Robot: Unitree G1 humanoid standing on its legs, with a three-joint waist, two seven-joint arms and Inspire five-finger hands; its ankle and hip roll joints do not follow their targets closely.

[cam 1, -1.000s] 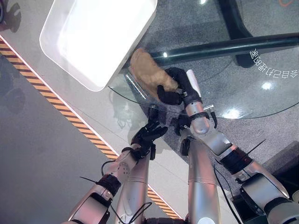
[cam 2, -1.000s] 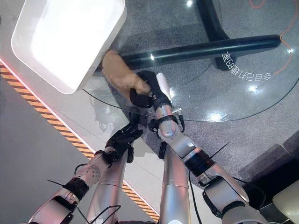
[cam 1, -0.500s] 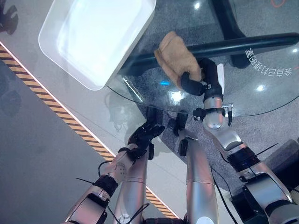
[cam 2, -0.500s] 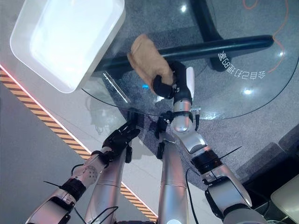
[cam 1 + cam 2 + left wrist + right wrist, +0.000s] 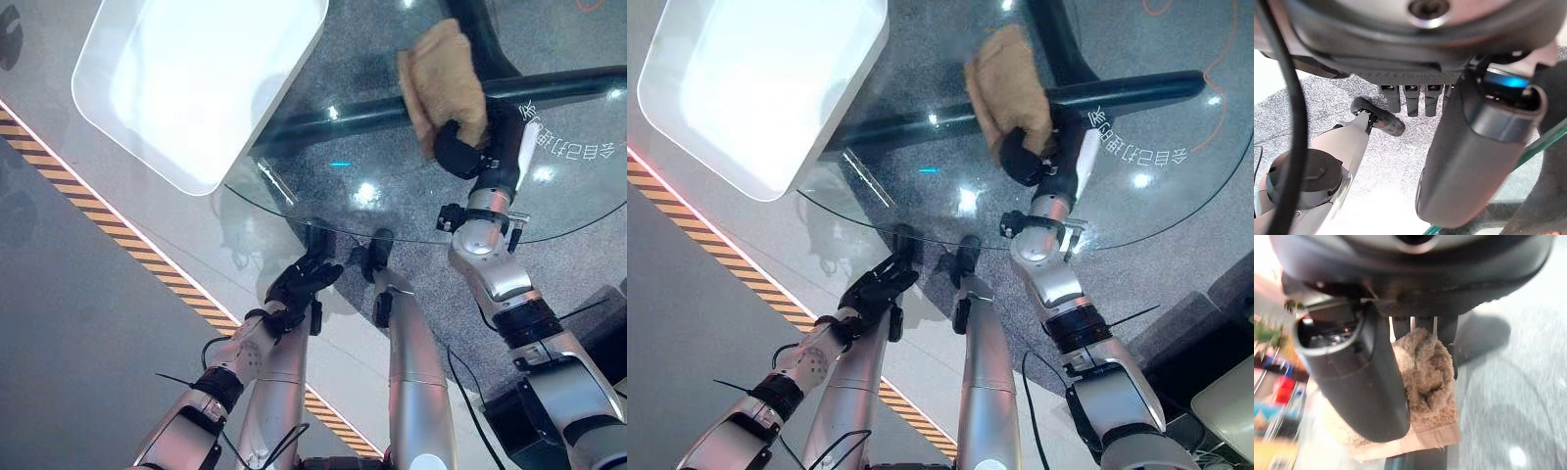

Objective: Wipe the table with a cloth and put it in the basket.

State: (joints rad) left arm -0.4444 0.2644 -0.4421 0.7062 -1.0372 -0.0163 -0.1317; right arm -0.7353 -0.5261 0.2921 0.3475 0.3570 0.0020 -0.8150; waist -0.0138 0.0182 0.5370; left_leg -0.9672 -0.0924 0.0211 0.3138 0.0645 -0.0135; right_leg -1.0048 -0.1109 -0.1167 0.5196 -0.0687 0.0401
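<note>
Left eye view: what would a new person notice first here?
First the tan cloth, gripped by the right hand on the far right part of the glass table. Next the big white basket at the table's far left. The left hand hangs open below the table's near edge.

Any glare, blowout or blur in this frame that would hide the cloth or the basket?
Left eye view: the white basket is blown out inside, only its rim readable; ceiling lights glint off the glass table; the brown cloth in the right hand stays readable. Right wrist view: background smeared, cloth pile sharp. Left wrist view: left hand is close and soft.
</note>
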